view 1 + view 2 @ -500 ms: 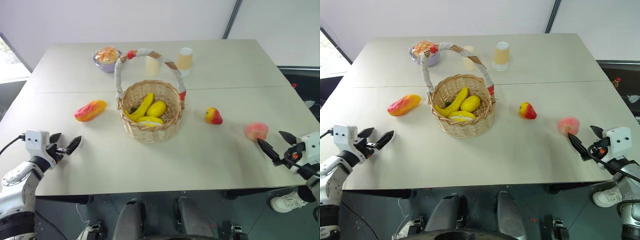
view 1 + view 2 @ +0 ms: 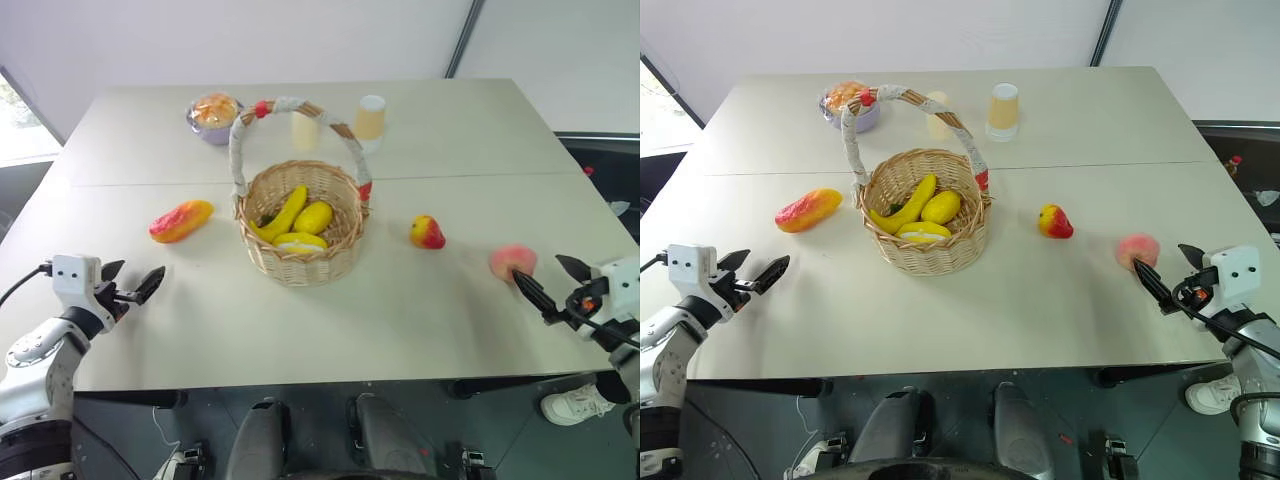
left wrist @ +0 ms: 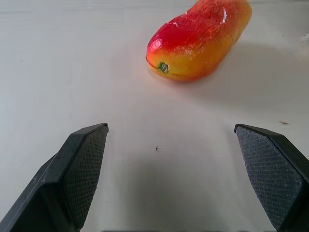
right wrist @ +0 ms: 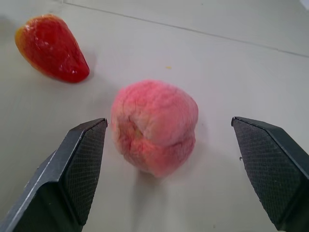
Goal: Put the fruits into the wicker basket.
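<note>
The wicker basket [image 2: 300, 266] stands mid-table with a banana [image 2: 285, 213] and two lemons [image 2: 313, 217] inside. An orange-red mango [image 2: 181, 220] lies to its left, and my left gripper [image 2: 138, 275] hovers open just short of it, the mango [image 3: 200, 38] lying ahead of its fingers. A red-and-yellow apple [image 2: 427, 232] lies right of the basket. Farther right sits the pink peach [image 2: 513, 262]. My right gripper [image 2: 537, 267] is open close behind it, and the peach [image 4: 155, 126] lies just beyond the fingertips, nearer one finger. The apple [image 4: 52, 47] lies beyond.
A purple bowl [image 2: 214, 115] of orange food and two pale yellow cups [image 2: 371, 116] stand behind the basket at the far side. The table's front edge [image 2: 320, 382] runs just below both grippers. A seam crosses the table behind the basket.
My right gripper has edged slightly closer to the peach. The left gripper has also edged slightly forward, and the fruits have stayed put.
</note>
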Action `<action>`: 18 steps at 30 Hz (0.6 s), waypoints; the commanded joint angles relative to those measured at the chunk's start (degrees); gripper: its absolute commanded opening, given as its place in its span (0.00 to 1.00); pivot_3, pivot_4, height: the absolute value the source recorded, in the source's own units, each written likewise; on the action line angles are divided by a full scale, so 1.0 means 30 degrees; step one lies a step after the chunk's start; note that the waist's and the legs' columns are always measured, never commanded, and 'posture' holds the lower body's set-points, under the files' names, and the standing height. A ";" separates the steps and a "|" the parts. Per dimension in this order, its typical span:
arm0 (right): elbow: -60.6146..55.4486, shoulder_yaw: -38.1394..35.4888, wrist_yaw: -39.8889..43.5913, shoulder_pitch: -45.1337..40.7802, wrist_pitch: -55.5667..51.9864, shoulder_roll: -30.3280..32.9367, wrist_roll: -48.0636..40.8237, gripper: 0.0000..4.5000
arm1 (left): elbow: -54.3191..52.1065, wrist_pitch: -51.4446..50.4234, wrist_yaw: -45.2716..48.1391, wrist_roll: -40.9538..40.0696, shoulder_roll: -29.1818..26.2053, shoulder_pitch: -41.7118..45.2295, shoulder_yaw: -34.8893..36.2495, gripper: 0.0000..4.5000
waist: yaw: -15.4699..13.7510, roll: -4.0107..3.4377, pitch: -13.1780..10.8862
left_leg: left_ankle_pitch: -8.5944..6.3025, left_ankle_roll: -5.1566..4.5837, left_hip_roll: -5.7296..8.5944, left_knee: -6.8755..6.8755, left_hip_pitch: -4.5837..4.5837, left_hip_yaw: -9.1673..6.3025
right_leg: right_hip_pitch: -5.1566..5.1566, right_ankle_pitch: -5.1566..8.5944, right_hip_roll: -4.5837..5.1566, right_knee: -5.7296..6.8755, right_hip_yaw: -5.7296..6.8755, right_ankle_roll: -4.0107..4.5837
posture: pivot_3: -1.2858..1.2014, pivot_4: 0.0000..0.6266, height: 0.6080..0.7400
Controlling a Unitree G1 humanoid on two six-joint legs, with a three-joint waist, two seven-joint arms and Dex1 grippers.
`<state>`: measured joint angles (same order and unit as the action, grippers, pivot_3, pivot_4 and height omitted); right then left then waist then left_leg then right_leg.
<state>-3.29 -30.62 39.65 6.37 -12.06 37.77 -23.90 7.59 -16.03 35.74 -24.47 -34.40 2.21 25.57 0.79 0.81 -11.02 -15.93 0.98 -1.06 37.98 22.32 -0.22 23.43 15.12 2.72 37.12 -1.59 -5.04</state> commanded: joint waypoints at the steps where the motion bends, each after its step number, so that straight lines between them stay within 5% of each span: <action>1: -0.1416 -0.0149 0.0146 -0.0416 -0.0110 0.0642 -0.0382 0.96 | -0.0804 0.0085 -0.0014 -0.0049 -0.0379 0.0239 0.0164 1.00 | 0.0003 0.0000 0.0000 | 0.0000 0.0000 0.0000 0.0000 0.0000 -0.0002 | 0.0000 0.0000 -0.0001 0.0002 0.0000 0.0000 | 0.52 0.24 1.00; 13: -0.9571 0.4488 0.2267 -0.2971 -0.5551 0.3064 -0.4309 0.96 | -0.0897 0.1678 0.1313 0.5501 -0.4945 0.3310 -0.4696 1.00 | 0.0015 0.0003 0.0001 | -0.0002 -0.0003 0.0001 -0.0003 0.0008 -0.0020 | 0.0005 0.0001 -0.0019 0.0000 0.0010 0.0002 | 0.52 0.24 1.00; 18: -1.1474 0.6774 0.2144 -0.4749 -0.6635 0.3103 -0.4528 0.96 | 0.0398 0.1210 0.0525 0.7846 -0.5220 0.5667 -0.6723 1.00 | -0.0058 0.0016 -0.0005 | -0.0001 -0.0003 0.0011 0.0003 0.0024 -0.0024 | 0.0008 0.0001 -0.0008 -0.0005 0.0021 0.0000 | 0.52 0.24 1.00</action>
<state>-35.27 -10.64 46.26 -6.63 -31.38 46.35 -36.37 8.48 -12.25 38.27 -2.96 -49.23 17.41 6.02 0.62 0.85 -11.04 -15.94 0.97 -1.00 38.00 22.41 -0.31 23.45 15.12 2.70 37.10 -1.52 -5.04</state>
